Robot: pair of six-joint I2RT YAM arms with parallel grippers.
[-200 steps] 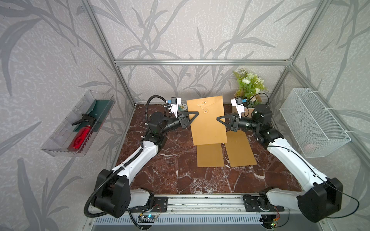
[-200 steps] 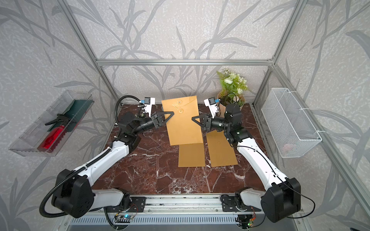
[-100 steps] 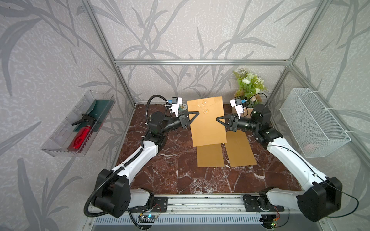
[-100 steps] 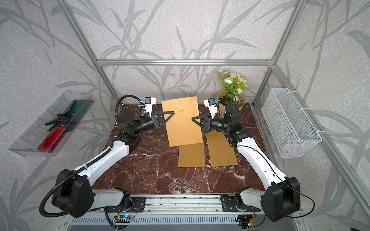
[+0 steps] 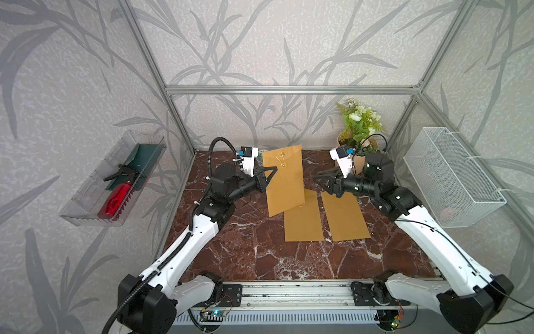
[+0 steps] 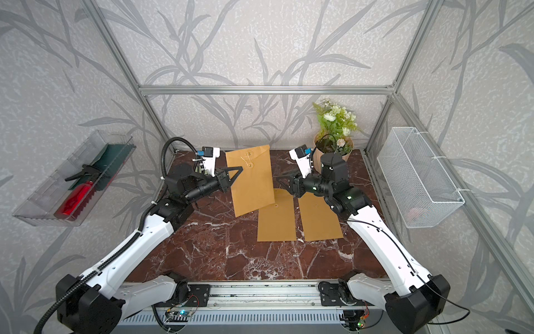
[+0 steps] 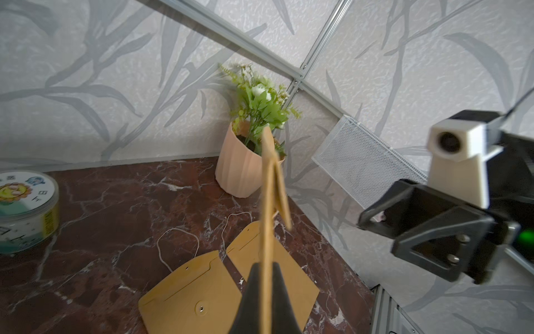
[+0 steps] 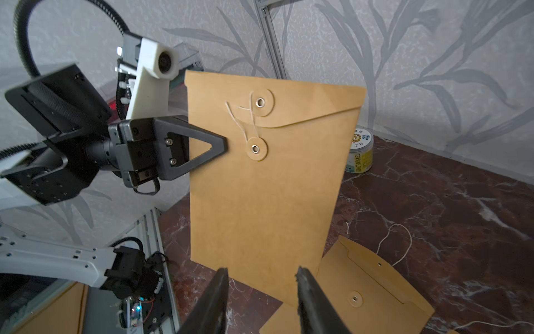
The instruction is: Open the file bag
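Down at the front of the marble table we've got bare stone, and just beyond it two flat envelopes lie side by side on the tabletop. Above them, mid-table, we find the file bag, lifted and standing nearly upright with a slight tilt. Its lower corner hangs over one flat envelope, though we can't tell whether they touch. The left gripper is clenched on the bag's edge, pinching the paper between both fingers in the left wrist view. Over in the right wrist view we see the flap folded down and a white string running between the two round buttons. The right gripper faces the bag with its jaws parted, holding nothing and clear of the paper. Further back, a round tin and a potted plant sit by the rear wall.
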